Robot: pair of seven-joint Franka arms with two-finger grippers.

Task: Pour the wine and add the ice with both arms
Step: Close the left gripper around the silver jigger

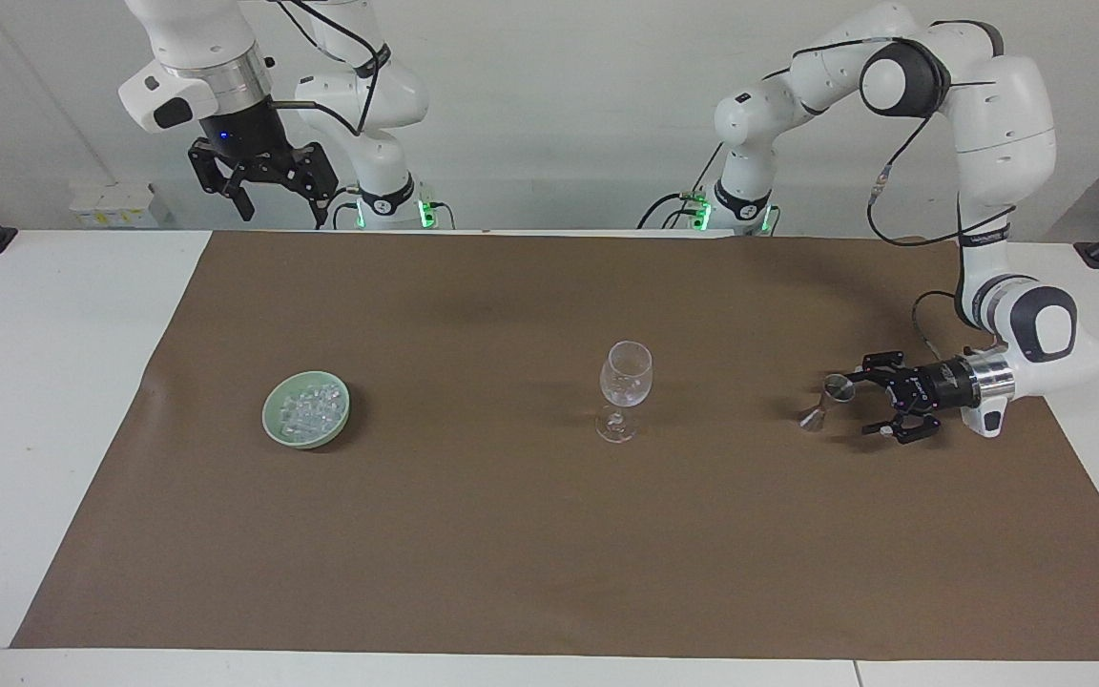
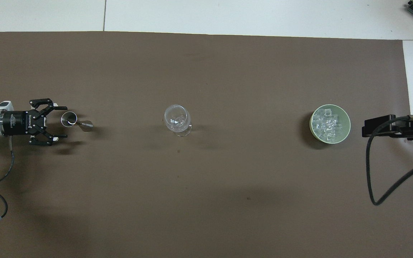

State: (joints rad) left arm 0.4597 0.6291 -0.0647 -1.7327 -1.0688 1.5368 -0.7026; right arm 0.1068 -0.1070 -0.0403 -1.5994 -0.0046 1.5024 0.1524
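My left gripper (image 1: 862, 408) lies sideways, fingers spread, approaching the steel jigger (image 1: 828, 400) for pouring; my right gripper (image 1: 263, 181) waits raised, also spread

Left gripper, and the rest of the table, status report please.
Left gripper open, level with the metal jigger, not gripping. Right gripper open, waiting high. Ice in green bowl; wine glass upright. Nothing in the way.
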